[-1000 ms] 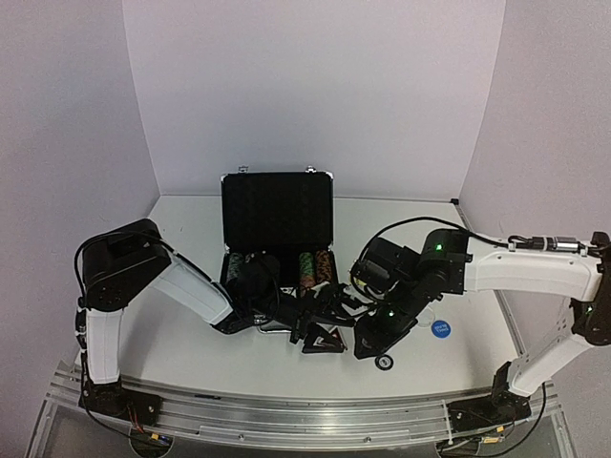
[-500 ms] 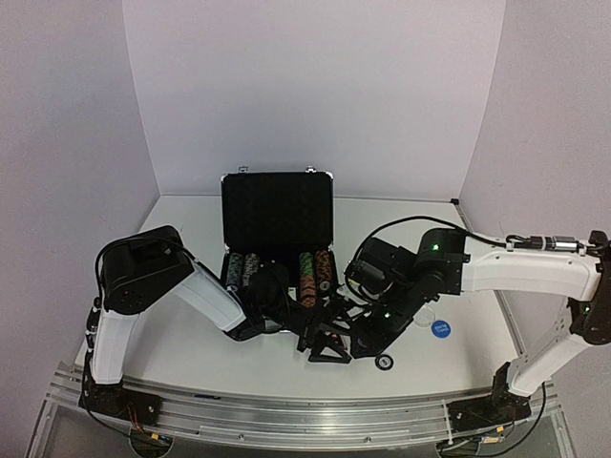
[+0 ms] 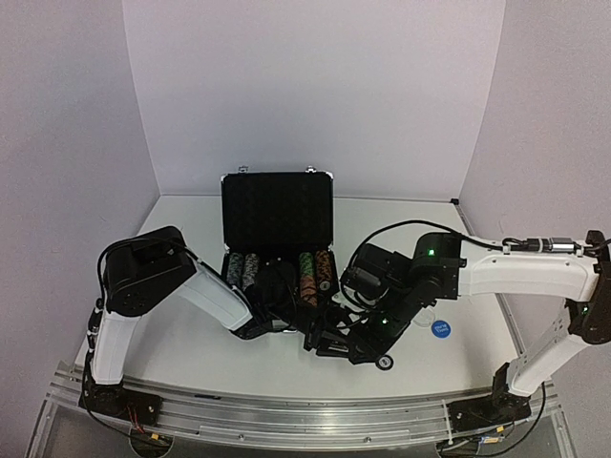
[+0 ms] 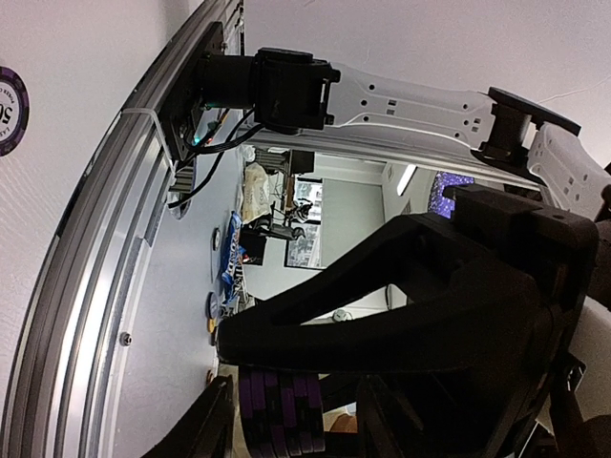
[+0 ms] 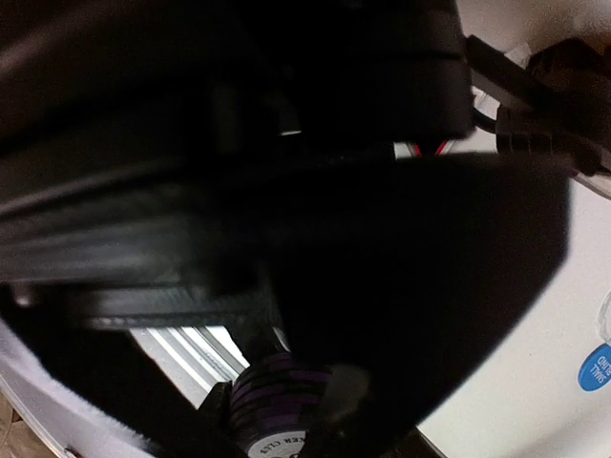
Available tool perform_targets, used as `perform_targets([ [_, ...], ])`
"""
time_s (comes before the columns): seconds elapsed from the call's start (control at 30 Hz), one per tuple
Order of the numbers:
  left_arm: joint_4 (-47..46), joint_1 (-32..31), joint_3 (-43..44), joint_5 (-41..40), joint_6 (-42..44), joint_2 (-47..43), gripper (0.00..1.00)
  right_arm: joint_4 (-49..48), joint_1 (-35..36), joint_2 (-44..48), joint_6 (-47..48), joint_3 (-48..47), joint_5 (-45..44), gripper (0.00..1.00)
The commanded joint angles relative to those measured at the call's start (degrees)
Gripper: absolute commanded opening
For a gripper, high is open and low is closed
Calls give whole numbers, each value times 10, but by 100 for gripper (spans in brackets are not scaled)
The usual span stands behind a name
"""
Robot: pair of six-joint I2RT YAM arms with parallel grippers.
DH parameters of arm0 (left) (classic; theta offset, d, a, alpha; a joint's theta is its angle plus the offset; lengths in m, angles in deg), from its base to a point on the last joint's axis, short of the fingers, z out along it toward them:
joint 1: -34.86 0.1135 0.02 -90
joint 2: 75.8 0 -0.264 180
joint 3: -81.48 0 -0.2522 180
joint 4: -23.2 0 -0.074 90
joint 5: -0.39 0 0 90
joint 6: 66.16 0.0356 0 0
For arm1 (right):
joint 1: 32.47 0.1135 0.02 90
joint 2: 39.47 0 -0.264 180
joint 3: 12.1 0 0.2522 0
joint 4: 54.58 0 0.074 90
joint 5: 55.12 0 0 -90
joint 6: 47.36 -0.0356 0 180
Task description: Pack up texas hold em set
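Nearest to the arm bases, a loose chip (image 3: 385,363) is seen on the table (image 3: 181,343), just beside the right arm. A little further in, the left gripper (image 4: 291,427) and the right gripper (image 3: 336,343) are found close together in front of the briefcase (image 3: 277,205). A short stack of purple chips (image 4: 282,412) is seen between the left fingers, with the right gripper close over it. At least one gripper is clamped on the stack, but how the grip is shared between the two cannot be told, and the right wrist view is mostly dark. To the right, a blue disc (image 3: 440,328) is lying on the table, well apart from the case. Behind, the briefcase stands open with its lid upright, and rows of striped chips (image 3: 307,267) are already placed in its tray.

The step in hand is judged to be the moving of the purple stack into the case. The stack should be pressed from its two flat ends, so that no chip slips out sideways. It should be carried by one gripper only, lowered into a free slot, and released only when it is supported.
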Motion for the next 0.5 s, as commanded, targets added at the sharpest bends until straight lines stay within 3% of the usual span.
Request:
perform_targets([
  [0.0, 44, -16, 25, 40, 57, -34, 34, -2, -1, 6, 4, -21, -20, 0],
  [0.13, 84, -18, 33, 42, 85, -52, 19, -2, -1, 9, 6, -20, -20, 0],
  [0.23, 151, -23, 46, 38, 133, -65, 1, -3, -1, 13, 7, -19, -36, 0],
  [0.3, 168, -24, 48, 34, 151, -74, 0, -3, -1, 15, 6, -20, -37, 1],
  [0.37, 216, -24, 57, 29, 188, -81, 0, -2, -1, 18, 1, -22, -38, 19],
  [0.47, 377, -24, 92, 2, 317, -95, 0, -2, -1, 31, -1, -28, -25, 61],
])
